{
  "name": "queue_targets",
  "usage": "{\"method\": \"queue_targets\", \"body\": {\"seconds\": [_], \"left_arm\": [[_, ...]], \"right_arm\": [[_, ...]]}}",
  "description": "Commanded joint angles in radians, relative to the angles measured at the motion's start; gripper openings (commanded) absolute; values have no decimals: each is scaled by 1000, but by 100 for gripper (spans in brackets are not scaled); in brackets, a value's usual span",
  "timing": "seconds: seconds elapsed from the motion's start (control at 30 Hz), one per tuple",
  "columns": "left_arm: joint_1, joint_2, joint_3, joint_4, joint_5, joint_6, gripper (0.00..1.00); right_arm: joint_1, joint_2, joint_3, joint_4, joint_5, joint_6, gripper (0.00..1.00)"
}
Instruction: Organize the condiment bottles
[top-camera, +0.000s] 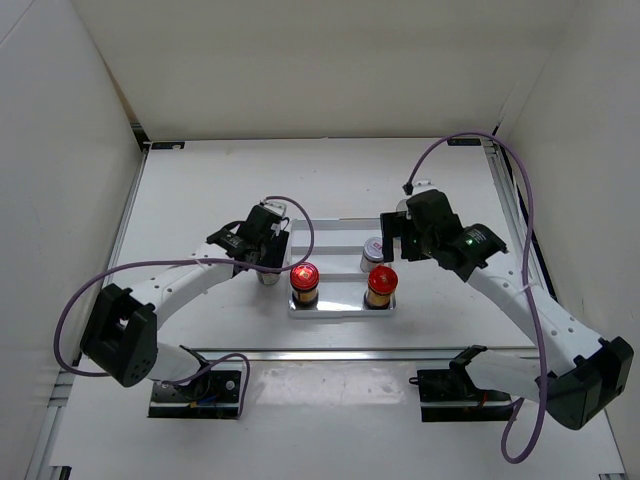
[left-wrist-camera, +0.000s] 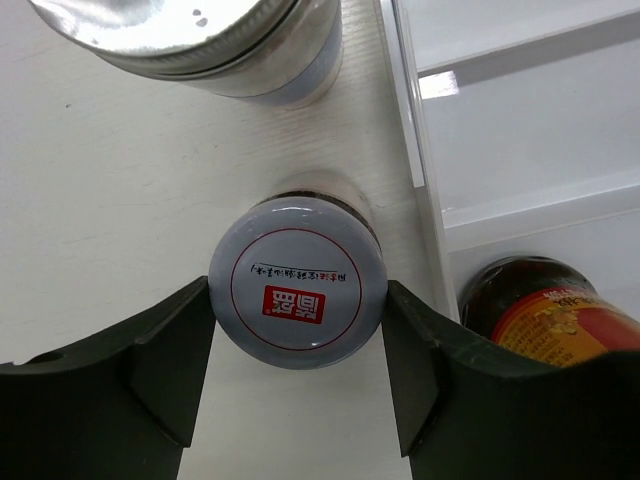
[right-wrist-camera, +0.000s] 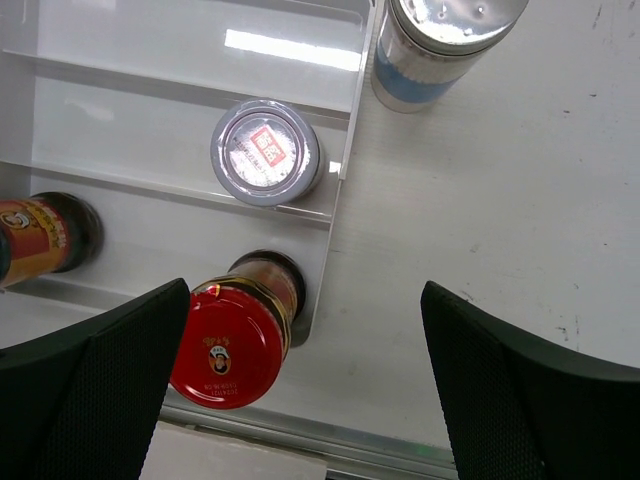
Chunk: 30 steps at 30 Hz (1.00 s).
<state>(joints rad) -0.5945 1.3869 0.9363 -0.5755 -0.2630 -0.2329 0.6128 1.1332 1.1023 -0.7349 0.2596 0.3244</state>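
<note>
Two red-capped bottles (top-camera: 304, 277) (top-camera: 381, 281) stand in the front row of the white tray (top-camera: 340, 310). A short silver-capped bottle (top-camera: 373, 250) stands in the row behind. My left gripper (left-wrist-camera: 298, 330) is shut on a second short silver-capped bottle (left-wrist-camera: 298, 282), which stands on the table just left of the tray wall (left-wrist-camera: 415, 150). A taller silver-capped shaker (left-wrist-camera: 200, 40) stands beyond it. My right gripper (right-wrist-camera: 310, 390) is open and empty above the tray's right end, beside a red-capped bottle (right-wrist-camera: 235, 340). Another taller shaker (right-wrist-camera: 440, 40) stands on the table right of the tray.
White walls enclose the table on three sides. A metal rail (top-camera: 340, 352) runs along the near edge, with both arm bases on the near side of it. Purple cables loop from each arm. The tray's back row (right-wrist-camera: 200, 40) holds nothing in the right wrist view.
</note>
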Motion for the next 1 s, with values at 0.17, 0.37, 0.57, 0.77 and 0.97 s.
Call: {"method": "queue_targets", "body": {"seconds": [0.17, 0.37, 0.57, 0.77, 0.97], "left_arm": [[1, -40, 45, 3, -34, 6, 21], [1, -129, 45, 3, -96, -5, 11], [-10, -189, 116, 3, -64, -23, 11], [-68, -108, 211, 25, -64, -52, 11], [-105, 4, 266, 66, -55, -52, 11]], "right_arm": [[4, -32, -5, 0, 30, -25, 99], [4, -41, -15, 0, 30, -16, 99], [4, -50, -24, 0, 41, -7, 99], [4, -50, -24, -9, 41, -7, 99], [-5, -50, -15, -41, 53, -16, 99]]}}
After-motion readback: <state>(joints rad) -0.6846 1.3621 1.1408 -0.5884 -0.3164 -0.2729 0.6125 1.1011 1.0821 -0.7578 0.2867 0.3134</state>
